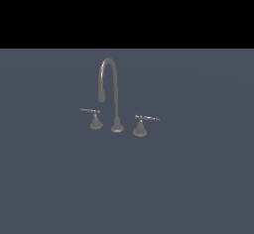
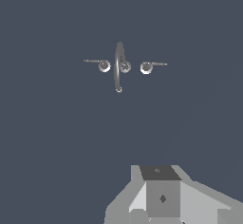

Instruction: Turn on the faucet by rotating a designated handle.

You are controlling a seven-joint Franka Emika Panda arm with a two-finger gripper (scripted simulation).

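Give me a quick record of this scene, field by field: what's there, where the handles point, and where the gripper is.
faucet: grey, three pieces standing on a flat blue-grey surface
spout: tall gooseneck on a small round base, between the two handles
handle: smaller cone base at the exterior view's left, lever pointing away from the spout
other handle: larger cone base at the exterior view's right, lever pointing away from the spout
gripper: only part shows in the wrist view, well apart from the faucet, touching nothing; open or shut cannot be told
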